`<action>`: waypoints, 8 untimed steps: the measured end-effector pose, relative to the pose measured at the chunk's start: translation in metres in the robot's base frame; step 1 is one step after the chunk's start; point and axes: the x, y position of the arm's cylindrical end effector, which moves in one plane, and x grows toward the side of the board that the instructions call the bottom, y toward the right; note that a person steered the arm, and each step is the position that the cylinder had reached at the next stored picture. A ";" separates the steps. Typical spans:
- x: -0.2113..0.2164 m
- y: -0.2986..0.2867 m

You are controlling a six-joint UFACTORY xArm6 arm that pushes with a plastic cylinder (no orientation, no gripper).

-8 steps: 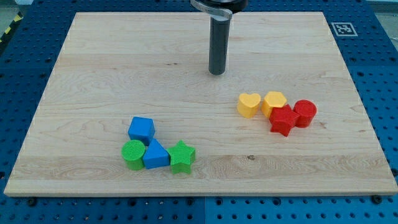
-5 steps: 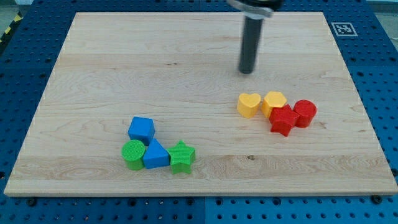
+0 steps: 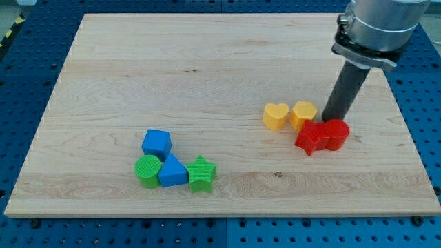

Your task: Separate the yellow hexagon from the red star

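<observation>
Camera view: the pale wooden board (image 3: 207,69) lies on a blue perforated table (image 3: 427,103), with wide bare wood across the view's top and left. My tip (image 3: 332,120), the lower end of the dark rod, stands near the board's right edge, just right of the yellow ribbed hexagon block (image 3: 304,113) and at the top edge of the red ribbed cylinder block (image 3: 336,133). There is no pincer on this arm, so nothing is spread or pinching.

The yellow hexagon touches the red ribbed star block (image 3: 311,138) below it, and the yellow ribbed heart block (image 3: 276,116) sits just to its left. The star and the cylinder touch.

Well apart at the view's lower left cluster a blue cube (image 3: 157,143), a green cylinder (image 3: 147,170), a blue triangular block (image 3: 172,171) and a green star (image 3: 202,173), near the board's bottom edge.
</observation>
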 end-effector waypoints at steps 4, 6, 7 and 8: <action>0.000 -0.065; 0.003 -0.068; 0.012 -0.074; 0.019 -0.079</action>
